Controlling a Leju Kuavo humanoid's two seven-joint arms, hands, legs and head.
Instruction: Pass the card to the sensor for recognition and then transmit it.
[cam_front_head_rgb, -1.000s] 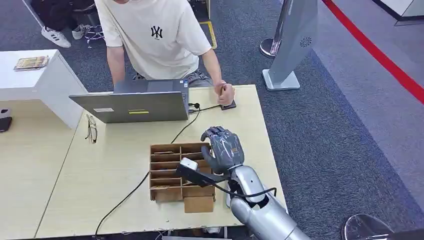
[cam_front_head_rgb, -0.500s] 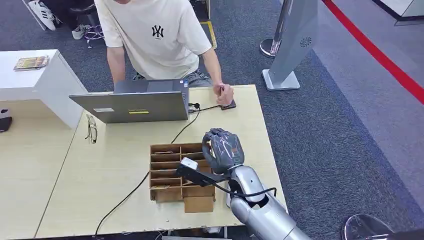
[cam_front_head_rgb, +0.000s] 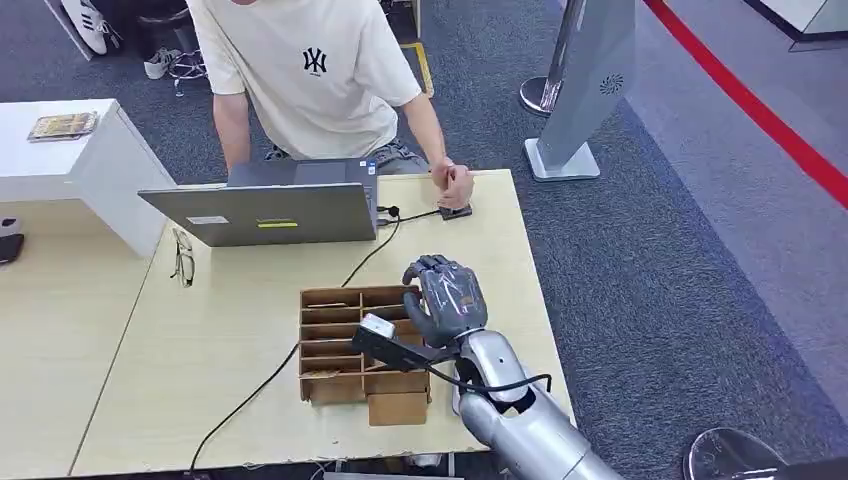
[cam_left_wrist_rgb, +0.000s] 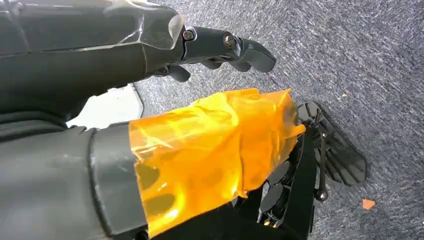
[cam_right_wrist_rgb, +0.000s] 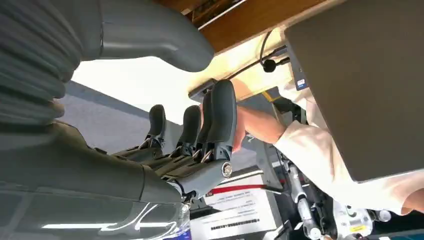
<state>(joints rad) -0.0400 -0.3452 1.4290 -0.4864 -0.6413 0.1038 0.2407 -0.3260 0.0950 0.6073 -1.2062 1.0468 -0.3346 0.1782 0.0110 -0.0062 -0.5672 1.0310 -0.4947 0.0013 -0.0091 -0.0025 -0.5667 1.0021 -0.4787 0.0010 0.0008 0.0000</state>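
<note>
The right hand (cam_front_head_rgb: 445, 300) sits mid-frame with fingers (cam_right_wrist_rgb: 220, 117) half-curled and nothing in them, hovering at the right edge of the cardboard slotted organizer (cam_front_head_rgb: 350, 345) on the wooden table (cam_front_head_rgb: 230, 330). The left hand (cam_left_wrist_rgb: 220, 47) hangs over grey carpet; can't tell its grasp. Top centre, a person's hand (cam_front_head_rgb: 455, 185) rests on the small dark sensor (cam_front_head_rgb: 457, 211), beside the laptop (cam_front_head_rgb: 270, 208). I can't make out the card.

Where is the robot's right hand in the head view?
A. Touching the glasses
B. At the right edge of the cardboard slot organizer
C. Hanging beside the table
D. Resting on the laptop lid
B: the right hand is raised at the right edge of the cardboard slot organizer, apart from the laptop.
</note>
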